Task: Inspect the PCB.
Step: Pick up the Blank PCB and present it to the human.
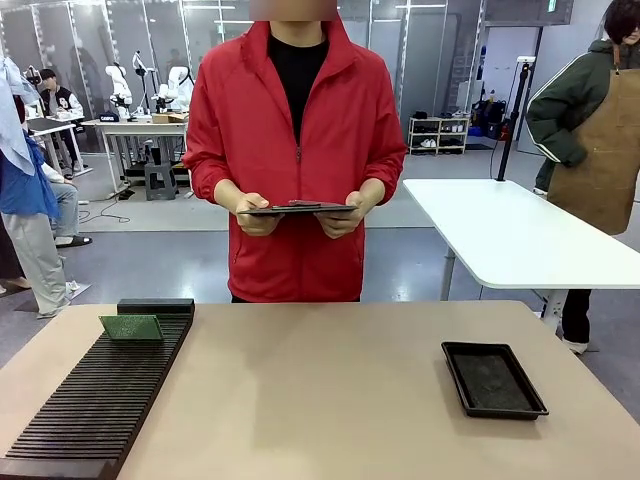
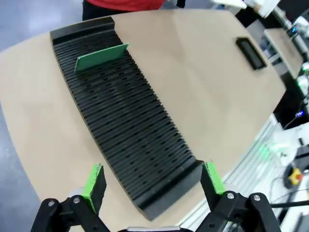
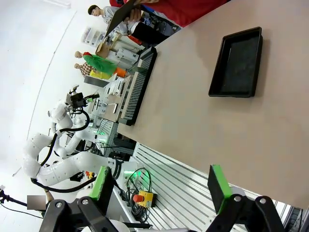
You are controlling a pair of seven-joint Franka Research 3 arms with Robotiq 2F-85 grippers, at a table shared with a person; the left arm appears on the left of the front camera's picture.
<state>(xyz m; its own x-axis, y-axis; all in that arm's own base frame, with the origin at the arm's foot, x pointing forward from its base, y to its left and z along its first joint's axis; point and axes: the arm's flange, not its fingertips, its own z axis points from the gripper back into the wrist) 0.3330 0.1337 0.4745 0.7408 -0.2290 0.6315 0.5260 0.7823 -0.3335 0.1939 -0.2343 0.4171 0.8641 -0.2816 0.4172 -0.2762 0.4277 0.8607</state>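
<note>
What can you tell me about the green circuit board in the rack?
The circuit board is a thin, flat green rectangle with a paler, speckled face. It stands on a long edge in a slot near the far end of the black ribbed rack, seemingly leaning a little, on the robot's left side of the tan table. It is the one board in the rack, and nothing but the rack touches it.

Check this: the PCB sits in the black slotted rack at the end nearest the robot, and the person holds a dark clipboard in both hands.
One thing is wrong: the PCB sits in the black slotted rack near its far end, by the person, as the front view shows. The person does hold the dark clipboard in both hands.
</note>
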